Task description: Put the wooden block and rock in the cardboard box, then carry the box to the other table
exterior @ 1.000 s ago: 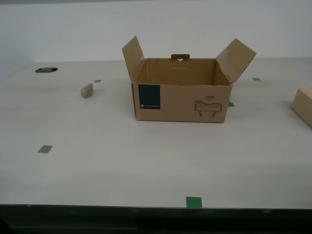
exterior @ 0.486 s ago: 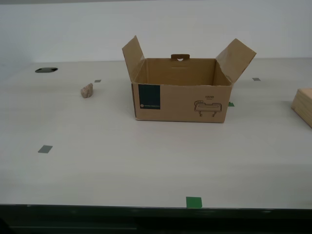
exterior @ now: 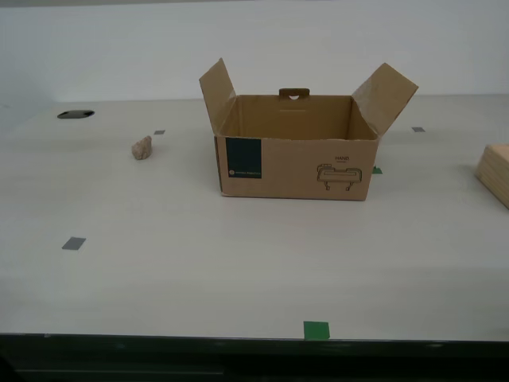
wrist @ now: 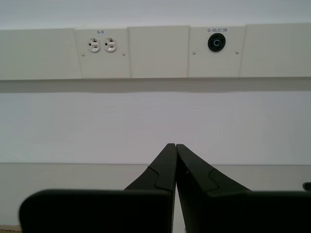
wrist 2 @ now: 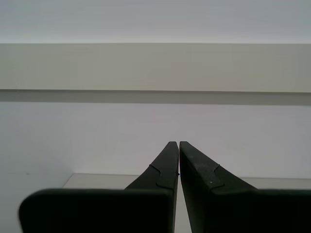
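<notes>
The cardboard box (exterior: 296, 147) stands upright near the middle of the surface (exterior: 238, 270), its flaps raised and its inside visible as bare cardboard. The rock (exterior: 141, 147) lies on the surface well apart from the box, toward the exterior view's left. The wooden block (exterior: 494, 173) rests at the exterior view's right edge, partly cut off by the frame, also well apart from the box. Small tape marks (exterior: 316, 329) dot the surface, and a black hole (exterior: 75, 114) sits near its far corner on the exterior view's left.

No arm appears in the exterior view. The first tool (wrist: 175, 148) is clenched, its two fingers pressed tip to tip with nothing between them; it faces a wall panel carrying a socket (wrist: 102, 45). The second tool (wrist 2: 178, 145) is likewise clenched on nothing and faces a plain wall.

Judged from this layout, the task has not started: neither item is in the box, and the step in hand is the first pick. The next move calls for an arm to come over the surface, release its tool above the rock or the block, and lower it around that item. The rock's lumpy shape is likely to demand a centred grip. The other table is not in view.
</notes>
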You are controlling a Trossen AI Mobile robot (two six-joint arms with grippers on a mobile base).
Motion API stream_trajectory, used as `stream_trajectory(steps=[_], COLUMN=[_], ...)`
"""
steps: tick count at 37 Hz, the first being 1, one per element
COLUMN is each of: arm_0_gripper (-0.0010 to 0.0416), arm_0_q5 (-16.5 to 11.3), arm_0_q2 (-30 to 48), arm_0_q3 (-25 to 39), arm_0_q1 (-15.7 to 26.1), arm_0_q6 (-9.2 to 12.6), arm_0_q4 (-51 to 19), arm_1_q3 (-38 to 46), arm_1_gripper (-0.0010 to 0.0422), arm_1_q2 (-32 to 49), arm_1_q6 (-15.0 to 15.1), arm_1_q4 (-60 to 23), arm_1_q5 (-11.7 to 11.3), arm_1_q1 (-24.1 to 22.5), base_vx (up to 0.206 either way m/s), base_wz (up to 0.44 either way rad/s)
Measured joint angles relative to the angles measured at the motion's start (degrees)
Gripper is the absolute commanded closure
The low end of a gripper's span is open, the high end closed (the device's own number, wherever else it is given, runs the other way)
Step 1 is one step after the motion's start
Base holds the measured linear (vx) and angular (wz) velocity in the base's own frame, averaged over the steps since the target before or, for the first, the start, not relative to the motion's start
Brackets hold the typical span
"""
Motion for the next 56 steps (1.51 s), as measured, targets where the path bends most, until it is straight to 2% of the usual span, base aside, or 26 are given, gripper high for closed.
stream_trajectory(steps=[51, 56], arm_0_gripper=[0.0406, 0.0406], arm_0_q5=[0.02, 0.02], arm_0_q2=[-0.26, -0.72], arm_0_q3=[0.00, 1.55], arm_0_q1=[-0.02, -0.07], arm_0_q6=[0.02, 0.00], arm_0_q4=[-0.48, -4.59], arm_1_q3=[0.00, 0.02], arm_1_gripper=[0.0412, 0.0412], arm_1_q2=[0.00, 0.00], arm_1_q6=[-0.48, -0.48], arm_1_q4=[-0.02, -0.57], arm_1_q5=[0.00, 0.00], arm_1_q1=[-0.02, -0.02], base_vx=[0.000, 0.000], base_wz=[0.000, 0.000])
